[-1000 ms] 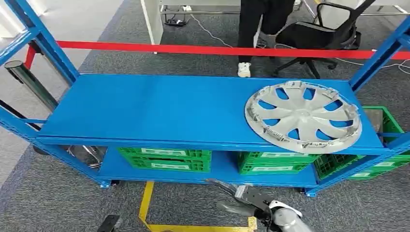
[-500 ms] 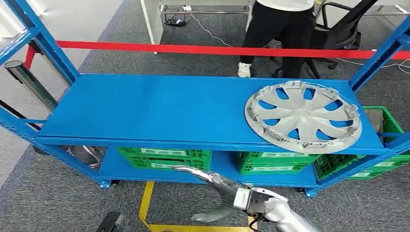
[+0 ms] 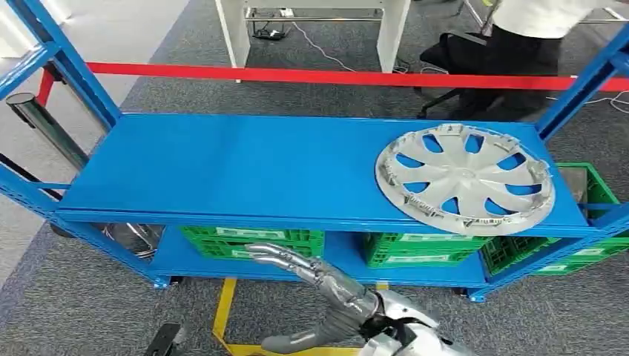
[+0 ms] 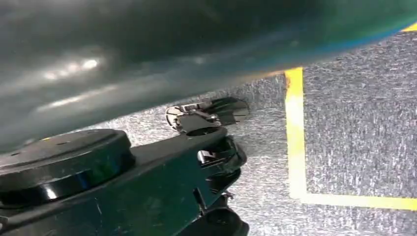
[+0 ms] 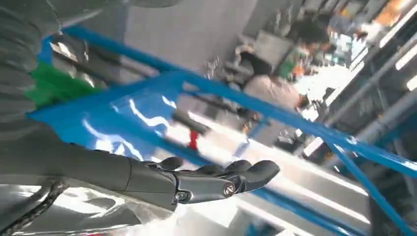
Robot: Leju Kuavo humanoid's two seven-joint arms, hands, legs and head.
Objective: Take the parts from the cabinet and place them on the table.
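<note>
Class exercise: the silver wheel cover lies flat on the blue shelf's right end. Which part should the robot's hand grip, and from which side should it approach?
Probably the near rim of the wheel cover, approached from the robot's side of the blue shelf. It lies flat, so its face offers little to grasp, but its near edge reaches the shelf's front lip and the gaps between spokes let fingers hook the rim. The open right hand is nearest.

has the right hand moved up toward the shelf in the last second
Yes. The right hand has risen from below the blue shelf's lower edge; its fingertips now reach the left green crate, fingers extended close together, holding nothing.

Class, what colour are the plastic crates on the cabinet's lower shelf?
Green plastic crates, clearest in the head view.
</note>
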